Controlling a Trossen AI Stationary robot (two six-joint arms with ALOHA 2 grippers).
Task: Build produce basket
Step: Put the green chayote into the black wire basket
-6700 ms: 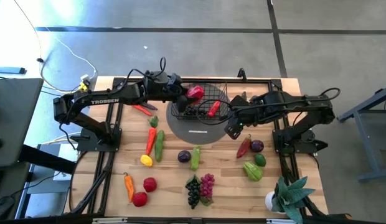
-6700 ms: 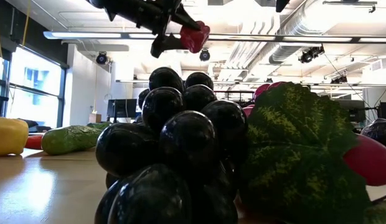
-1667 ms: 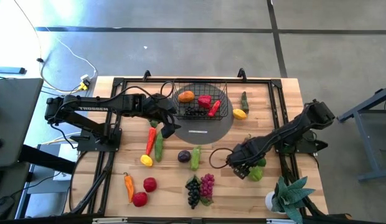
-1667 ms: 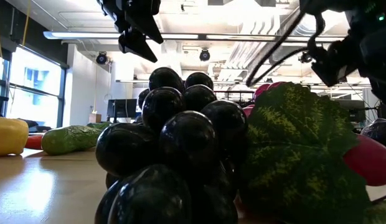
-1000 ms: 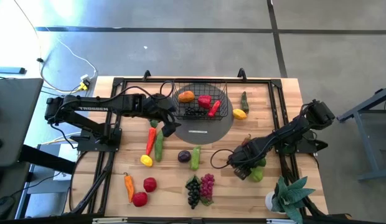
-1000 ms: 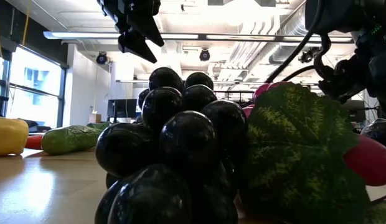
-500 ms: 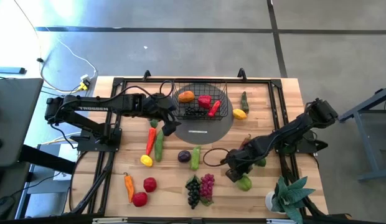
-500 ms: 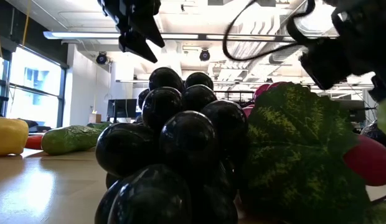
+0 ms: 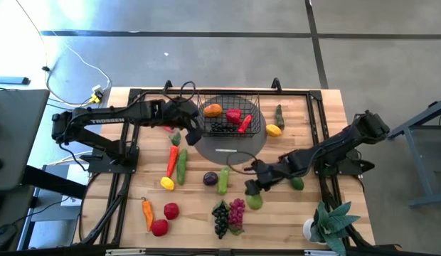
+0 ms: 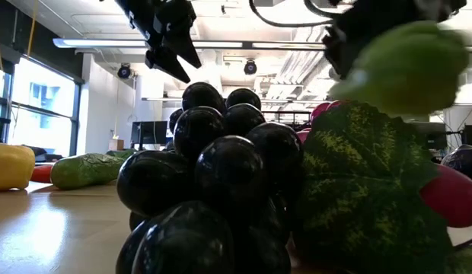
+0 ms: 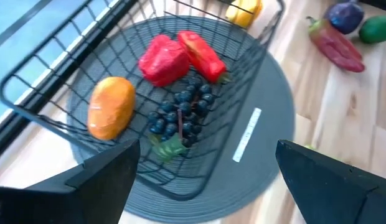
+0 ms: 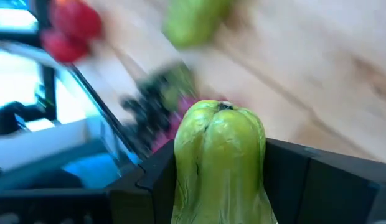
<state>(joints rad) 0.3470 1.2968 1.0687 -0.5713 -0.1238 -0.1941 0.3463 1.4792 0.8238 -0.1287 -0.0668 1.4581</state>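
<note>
The black wire basket [image 9: 231, 116] stands on the grey round disc [image 9: 227, 146] at the table's far middle. It holds an orange fruit [image 11: 111, 107], a red pepper [image 11: 162, 59], a red chili [image 11: 202, 53] and dark grapes [image 11: 180, 115]. My left gripper [image 9: 192, 132] hovers open and empty beside the basket's left near corner. My right gripper [image 9: 252, 187] is shut on a green pepper [image 9: 254, 201] above the table, right of the grape bunches [image 9: 227, 215]. The pepper also shows high up in the low view [image 10: 407, 65]. My right gripper pinches the green pepper's two opposite sides [image 12: 187, 168] between its two fingers [image 12: 149, 186]. The arm reaches in from the table's right. The pepper's stem end [image 12: 224, 107] points away from the wrist. The pepper is lifted clear of the table.
Loose produce lies on the table: a red-orange pepper [image 9: 173, 160], a cucumber [image 9: 182, 165], lemons [image 9: 167, 183] [image 9: 274, 130], an eggplant [image 9: 210, 178], tomatoes [image 9: 171, 210], an orange pepper [image 9: 146, 211] and a lime [image 9: 297, 183]. A potted plant [image 9: 327, 224] stands at the near right corner.
My right gripper has come down and gripped the green pepper, lifting it clear of the table, and carried it toward the table's left. My left gripper has shifted a little toward the near edge, beside the basket.
</note>
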